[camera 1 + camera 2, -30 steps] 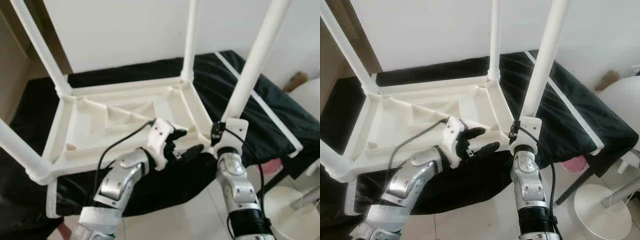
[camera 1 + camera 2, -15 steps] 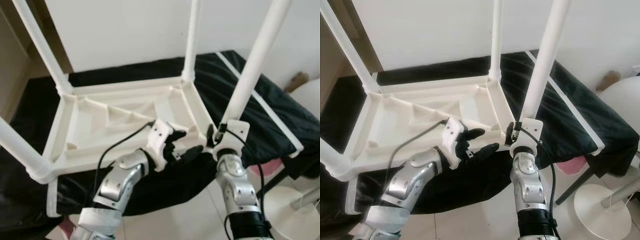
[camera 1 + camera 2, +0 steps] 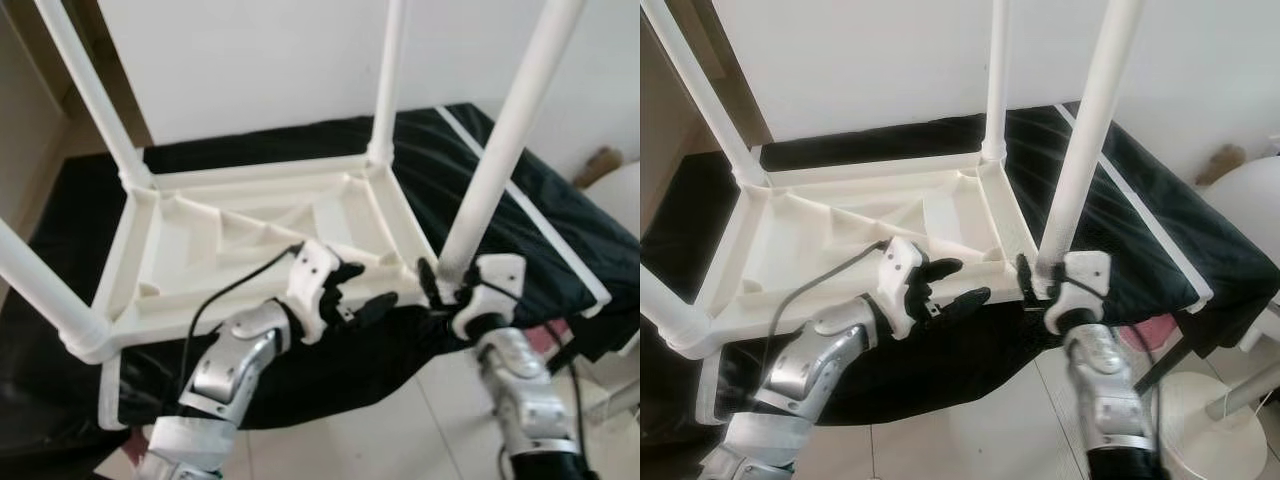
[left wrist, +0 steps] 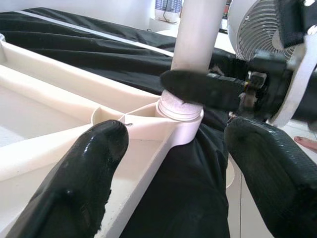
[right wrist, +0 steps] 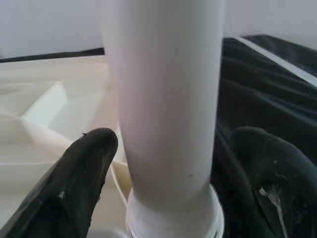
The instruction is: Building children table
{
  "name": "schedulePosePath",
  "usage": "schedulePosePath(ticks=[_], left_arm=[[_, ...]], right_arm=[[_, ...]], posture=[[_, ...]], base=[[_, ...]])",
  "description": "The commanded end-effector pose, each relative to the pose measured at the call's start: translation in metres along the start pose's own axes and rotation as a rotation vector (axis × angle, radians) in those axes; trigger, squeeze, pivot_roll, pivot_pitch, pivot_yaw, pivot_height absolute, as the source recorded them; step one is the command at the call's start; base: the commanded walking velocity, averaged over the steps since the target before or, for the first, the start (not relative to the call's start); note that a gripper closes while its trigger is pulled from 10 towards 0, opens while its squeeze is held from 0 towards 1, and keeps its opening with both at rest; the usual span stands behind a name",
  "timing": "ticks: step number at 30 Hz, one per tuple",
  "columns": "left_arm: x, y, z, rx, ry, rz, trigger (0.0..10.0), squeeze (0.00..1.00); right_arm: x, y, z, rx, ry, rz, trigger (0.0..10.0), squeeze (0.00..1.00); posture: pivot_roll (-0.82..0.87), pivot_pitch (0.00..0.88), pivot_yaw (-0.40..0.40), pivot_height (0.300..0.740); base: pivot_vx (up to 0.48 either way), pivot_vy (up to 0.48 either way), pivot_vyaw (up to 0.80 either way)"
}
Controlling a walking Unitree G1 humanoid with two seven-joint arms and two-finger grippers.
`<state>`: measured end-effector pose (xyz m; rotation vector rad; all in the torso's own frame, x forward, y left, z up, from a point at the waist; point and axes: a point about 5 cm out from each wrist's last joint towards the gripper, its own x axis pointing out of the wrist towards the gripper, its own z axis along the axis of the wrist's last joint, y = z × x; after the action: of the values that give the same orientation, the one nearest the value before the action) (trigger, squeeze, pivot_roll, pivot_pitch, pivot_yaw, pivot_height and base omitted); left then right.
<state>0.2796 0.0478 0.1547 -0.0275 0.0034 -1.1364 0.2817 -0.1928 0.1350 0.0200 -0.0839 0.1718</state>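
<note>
White plastic children's table [image 3: 250, 235] lies upside down on a black-covered bed [image 3: 520, 215], legs pointing up. Landmark: the near right leg [image 3: 495, 150], standing in the table's near right corner socket [image 4: 181, 111]. Step in hand looks like seating that leg. Right gripper [image 3: 445, 290] sits at the leg's base, jaws apart on either side of it; whether the fingers touch it I cannot tell. Left gripper [image 3: 360, 290] hovers just beside that leg over the table's near rim, jaws apart, holding nothing. Next move probably calls for closing on the leg low down and pressing or twisting it fully into the socket while the left gripper steadies the frame.
</note>
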Motion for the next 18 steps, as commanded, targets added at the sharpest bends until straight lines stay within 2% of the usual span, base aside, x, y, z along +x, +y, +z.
schedulePosePath(ticks=[1,3,5,8,10,11,14,17,18], left_arm=[[0.001,0.003,0.001,0.019,0.008,0.006,10.0,0.00],[0.003,0.004,0.003,0.025,0.005,0.002,10.0,0.00],[0.003,0.004,0.003,0.025,0.005,0.002,10.0,0.00],[0.005,0.004,0.006,0.033,0.004,-0.010,10.0,0.00],[0.005,0.004,0.006,0.033,0.004,-0.010,10.0,0.00],[0.005,0.005,0.006,0.037,0.005,-0.012,10.0,0.00],[0.005,0.005,0.006,0.039,0.006,-0.012,10.0,0.00],[0.006,0.005,0.007,0.039,0.002,-0.013,10.0,0.00],[0.007,0.004,0.007,0.038,0.001,-0.014,10.0,0.00]], right_arm=[[0.003,-0.003,0.002,0.022,-0.002,0.060,10.0,0.00],[0.007,-0.008,0.005,0.009,0.012,0.132,10.0,0.00],[0.007,-0.008,0.005,0.009,0.012,0.132,10.0,0.00],[0.017,-0.010,0.005,-0.044,0.052,0.247,10.0,0.00],[0.017,-0.010,0.005,-0.044,0.052,0.247,10.0,0.00],[0.026,-0.007,0.001,-0.076,0.080,0.299,10.0,0.00],[0.029,-0.005,0.000,-0.087,0.090,0.315,10.0,0.00],[0.040,0.001,-0.005,-0.110,0.107,0.366,10.0,0.00],[0.043,0.003,-0.007,-0.115,0.112,0.380,2.6,0.00]], posture=[[-0.08,0.000,0.030,0.740],[-0.08,0.000,0.035,0.740],[-0.08,0.000,0.035,0.740],[-0.09,0.000,0.043,0.740],[-0.09,0.000,0.043,0.740],[-0.08,0.000,0.045,0.740],[-0.08,0.000,0.045,0.740],[-0.08,0.000,0.044,0.740],[-0.08,0.000,0.044,0.740]], base=[[0.000,0.000,0.00],[0.000,0.000,0.00],[0.000,0.000,0.00],[0.000,0.000,0.00],[0.000,0.000,0.00],[0.000,0.000,0.00],[0.000,0.000,0.00],[0.000,0.000,0.00],[0.000,0.000,0.00]])
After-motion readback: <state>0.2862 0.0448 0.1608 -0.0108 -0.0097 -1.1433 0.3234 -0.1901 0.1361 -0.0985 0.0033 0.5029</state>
